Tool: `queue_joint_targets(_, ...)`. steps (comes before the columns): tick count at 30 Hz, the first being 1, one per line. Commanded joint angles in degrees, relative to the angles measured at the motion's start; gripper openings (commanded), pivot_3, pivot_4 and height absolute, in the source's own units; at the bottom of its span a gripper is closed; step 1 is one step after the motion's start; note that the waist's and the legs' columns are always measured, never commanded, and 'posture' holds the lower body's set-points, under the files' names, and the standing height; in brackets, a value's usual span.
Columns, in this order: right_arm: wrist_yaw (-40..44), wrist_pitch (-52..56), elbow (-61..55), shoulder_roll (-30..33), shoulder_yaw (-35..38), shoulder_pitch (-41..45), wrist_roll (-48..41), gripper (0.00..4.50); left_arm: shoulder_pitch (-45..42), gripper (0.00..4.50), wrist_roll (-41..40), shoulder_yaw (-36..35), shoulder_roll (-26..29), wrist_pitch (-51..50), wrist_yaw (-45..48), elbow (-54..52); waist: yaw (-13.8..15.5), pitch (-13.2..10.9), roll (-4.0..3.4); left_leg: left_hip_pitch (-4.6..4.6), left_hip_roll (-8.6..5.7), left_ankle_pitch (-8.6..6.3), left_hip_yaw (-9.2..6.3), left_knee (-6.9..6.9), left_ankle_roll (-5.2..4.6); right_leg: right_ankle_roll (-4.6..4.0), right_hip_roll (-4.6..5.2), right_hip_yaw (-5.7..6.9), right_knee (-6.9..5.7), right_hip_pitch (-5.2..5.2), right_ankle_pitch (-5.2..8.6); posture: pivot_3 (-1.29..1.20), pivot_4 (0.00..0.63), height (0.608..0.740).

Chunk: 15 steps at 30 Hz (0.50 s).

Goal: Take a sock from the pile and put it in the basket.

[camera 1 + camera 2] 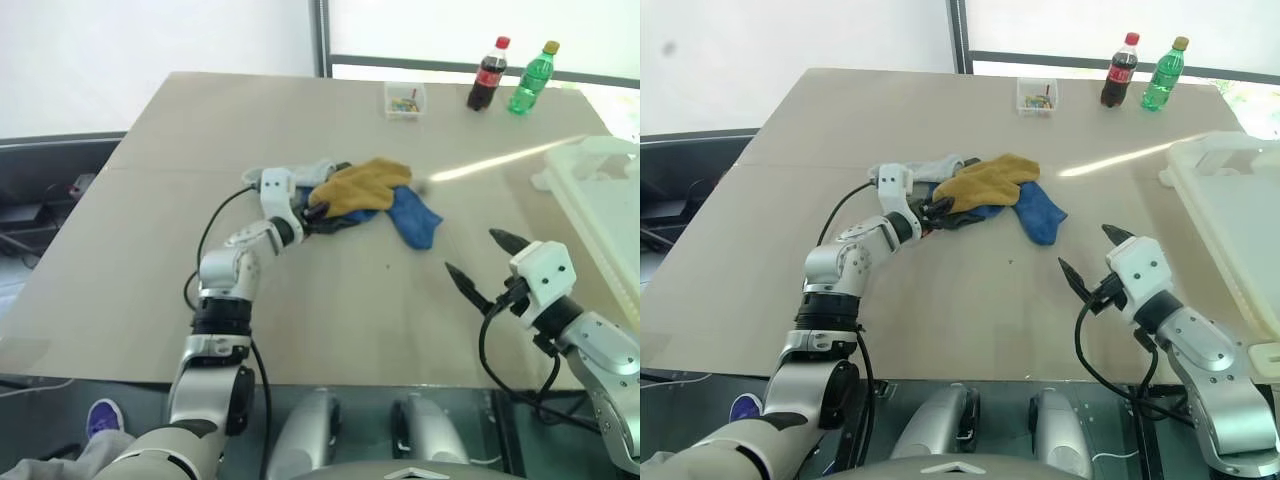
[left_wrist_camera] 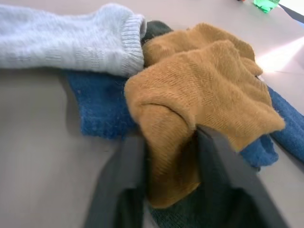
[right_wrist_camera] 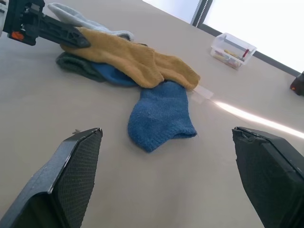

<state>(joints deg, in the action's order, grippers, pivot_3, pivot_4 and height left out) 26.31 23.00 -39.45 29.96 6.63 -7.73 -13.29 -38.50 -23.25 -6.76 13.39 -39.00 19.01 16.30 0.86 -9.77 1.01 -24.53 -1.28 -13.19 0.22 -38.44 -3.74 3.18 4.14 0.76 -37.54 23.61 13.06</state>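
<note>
White plastic, thick-rimmed, the basket (image 1: 1230, 225) sits at the far right edge of the tan surface (image 1: 970, 300), well apart from everything else on it. That is the relation the coming move turns on: the basket lies off to the robot's right, while the pile (image 1: 355, 200) lies near the middle of the surface and left of centre, so any sock lifted from it has to travel rightward across the open stretch of surface to reach the rim.

The pile is a loose heap: a light grey sock (image 2: 66, 40) at its far left, a mustard yellow sock (image 2: 199, 99) draped on top, a blue sock (image 3: 159, 116) trailing out toward the right with its long axis pointing roughly at the right arm, and a dark green one tucked underneath.

The left tool (image 2: 168, 166) is at the pile's near-left edge, its two black fingers pinched on a fold of the mustard yellow sock (the cloth bunches between them in the left wrist view). It is plainly the nearer tool to the pile.

The right tool (image 1: 1087, 255) hovers over bare surface between pile and basket, fingers spread wide, holding nothing.

A small clear box (image 1: 404, 100) and two bottles stand at the far edge.
</note>
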Motion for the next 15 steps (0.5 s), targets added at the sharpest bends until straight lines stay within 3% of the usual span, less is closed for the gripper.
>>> queue_joint_targets(1, -0.41, -1.99, -1.48, -0.34, 0.33, -0.23, 0.70, 4.50, -0.41, 0.04, -2.56, -2.46, 1.18, -1.19, 1.61, -5.07, -0.01, 0.00, 0.00, 0.00, 0.00, 0.00, 0.00, 0.00, 0.00, 0.00, 0.00, 0.00, 0.00, 0.00, 0.00, 0.00, 0.150, 0.729)
queue_joint_targets(6, 0.23, -3.17, -0.39, -0.69, -0.01, -0.13, 0.99, 4.50, 2.55, 0.04, -10.86, -5.19, 3.51, -7.75, 8.04, -12.64, -0.09, 0.00, -0.01, 0.01, 0.03, 0.07, 0.00, 0.00, 0.12, -0.01, 0.00, -0.01, -0.03, 0.03, 0.00, 0.00, 0.150, 0.729)
queue_joint_targets(12, 1.66, -4.58, 1.74, -0.83, -0.64, 1.08, 0.78, 4.50, 6.08, 0.04, -27.20, -5.05, 10.39, -30.74, 15.76, -22.58, -0.09, 0.00, -0.01, 0.01, 0.03, 0.08, -0.01, -0.01, 0.13, -0.02, 0.03, -0.01, -0.04, 0.02, 0.01, 0.00, 0.150, 0.729)
queue_joint_targets(15, 2.10, -5.16, 2.65, -0.83, -0.87, 1.62, 0.74, 4.50, 7.84, 0.04, -31.17, -4.29, 14.16, -38.51, 17.08, -24.69, -0.23, 0.01, -0.03, 0.07, 0.03, 0.07, 0.00, -0.01, 0.12, -0.02, -0.01, -0.03, -0.09, 0.01, 0.02, 0.00, 0.150, 0.729)
